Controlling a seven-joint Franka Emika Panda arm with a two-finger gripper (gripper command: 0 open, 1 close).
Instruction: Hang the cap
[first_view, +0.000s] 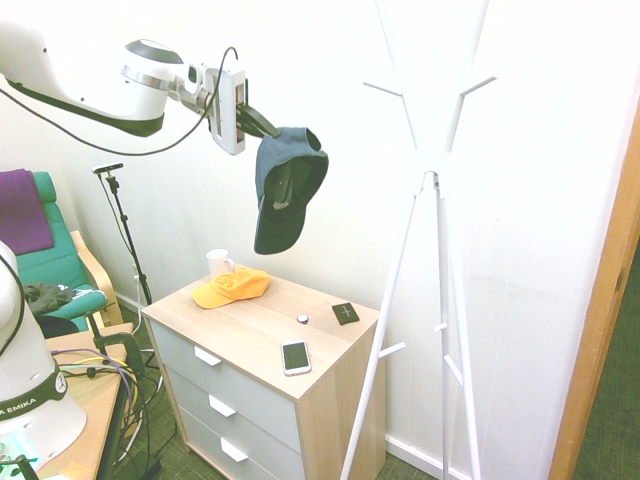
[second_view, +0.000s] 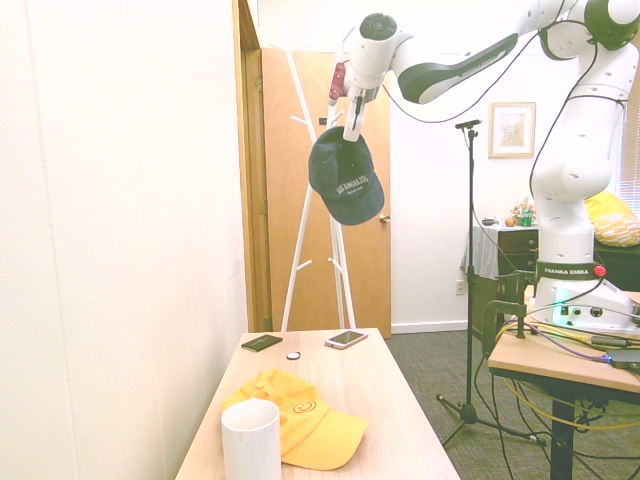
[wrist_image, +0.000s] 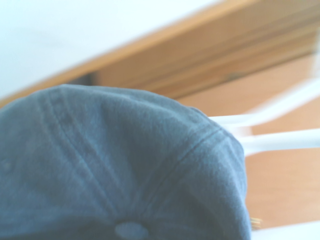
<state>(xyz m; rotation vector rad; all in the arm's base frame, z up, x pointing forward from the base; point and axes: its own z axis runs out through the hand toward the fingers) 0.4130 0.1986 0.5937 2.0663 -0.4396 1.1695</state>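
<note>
The gripper (first_view: 274, 133) pinches the navy cap (first_view: 288, 190), which hangs brim-down below its fingertips, short of the rack (first_view: 449, 250).

In the first exterior view, a pale wood-topped dresser (first_view: 330, 300) fills the lower centre of the frame — the white mug (first_view: 220, 263) and yellow-orange cap (first_view: 232, 288) at its upper left, touching; a small round item (first_view: 303, 319) mid-top, the phone (first_view: 295, 358) below, and a dark square item (first_view: 345, 313) at right.
</note>
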